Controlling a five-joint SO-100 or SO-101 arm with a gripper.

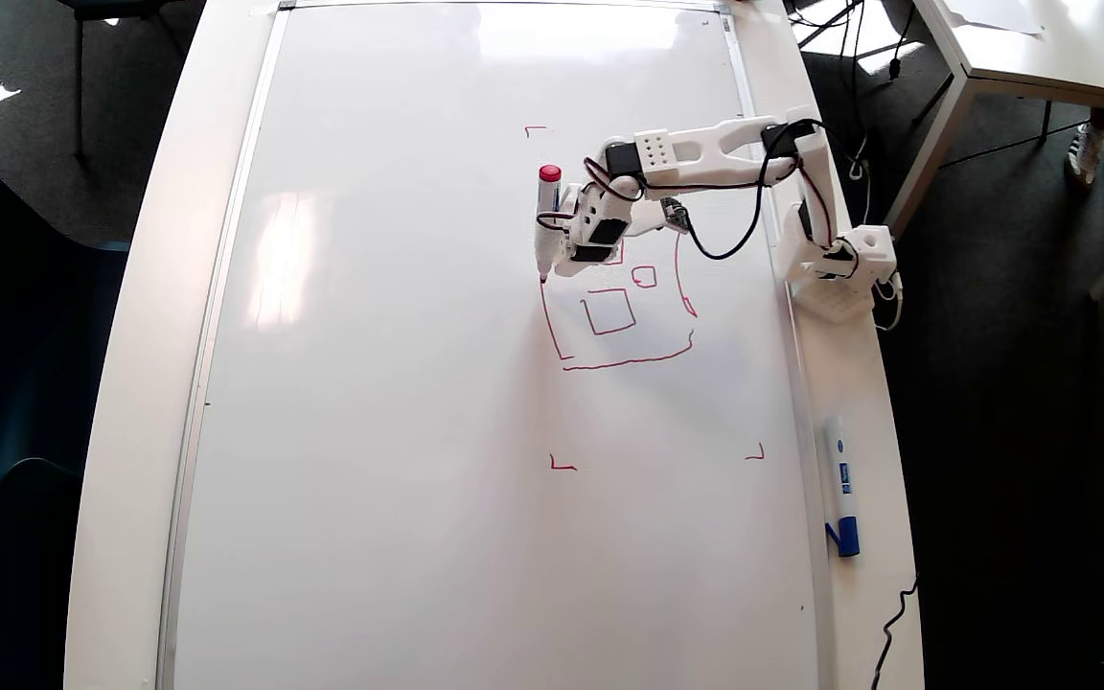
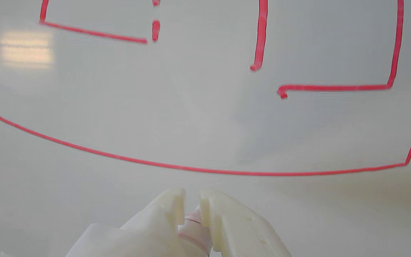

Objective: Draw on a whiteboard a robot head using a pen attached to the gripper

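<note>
The whiteboard [image 1: 418, 402] lies flat and fills most of the overhead view. On it is the red robot head [image 1: 629, 361]: a left side, a bottom line, a right side and small squares inside. The arm partly covers its upper part. My gripper [image 1: 553, 253] is shut beside the pen [image 1: 548, 206], which stands with its red cap up and its tip touching the top of the outline's left side. In the wrist view the white gripper [image 2: 192, 200] is in front of the pen [image 2: 191, 228] at the bottom edge, with red lines of the robot head [image 2: 227, 172] on the whiteboard [image 2: 191, 121] ahead.
A white marker with a blue cap [image 1: 841, 484] lies on the table strip right of the board. The arm's base [image 1: 839, 273] stands on that strip. Small red corner marks [image 1: 563, 466] frame the drawing area. Another table [image 1: 1041, 48] stands at the top right.
</note>
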